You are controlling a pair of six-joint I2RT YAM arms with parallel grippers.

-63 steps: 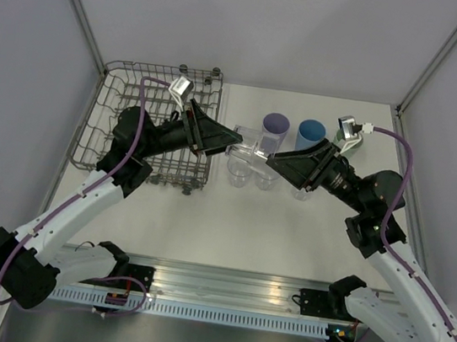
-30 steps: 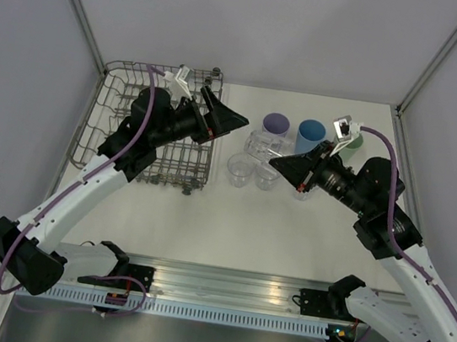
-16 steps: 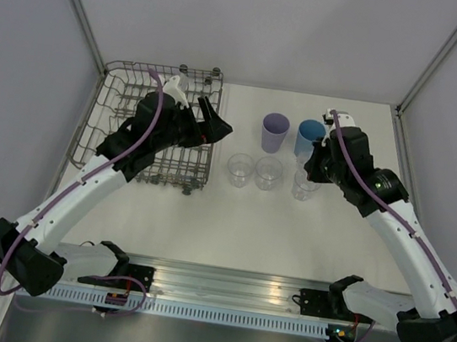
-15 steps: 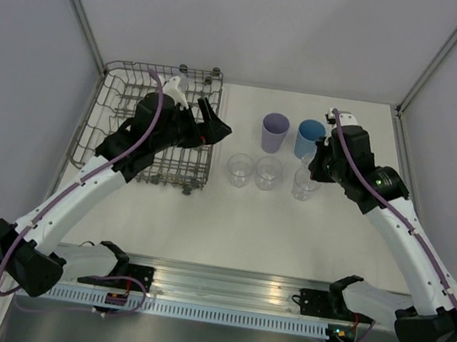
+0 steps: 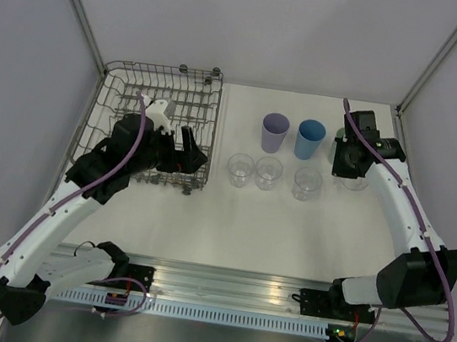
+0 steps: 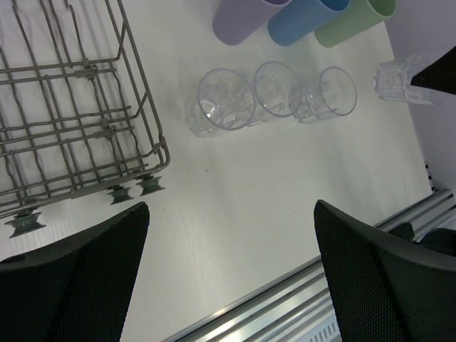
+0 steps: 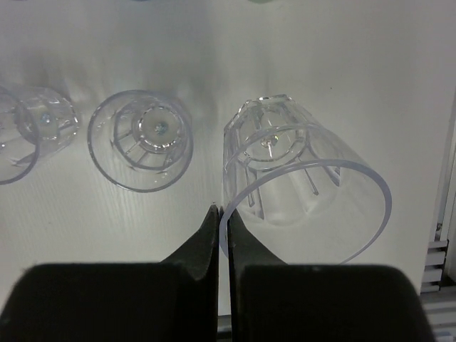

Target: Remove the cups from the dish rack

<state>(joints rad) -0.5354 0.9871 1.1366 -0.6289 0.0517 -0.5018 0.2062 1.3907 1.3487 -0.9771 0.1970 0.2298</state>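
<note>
Well right of the dish rack (image 5: 92, 122), the right gripper (image 7: 218, 214), pinched shut on the rim of a clear cup (image 7: 285, 178), should settle its base flat before releasing; the left gripper (image 6: 228, 214) gapes empty above the rack's near-right corner.

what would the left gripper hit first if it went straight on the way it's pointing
Most likely the clear cup nearest the dish rack; nothing seems in between.
</note>
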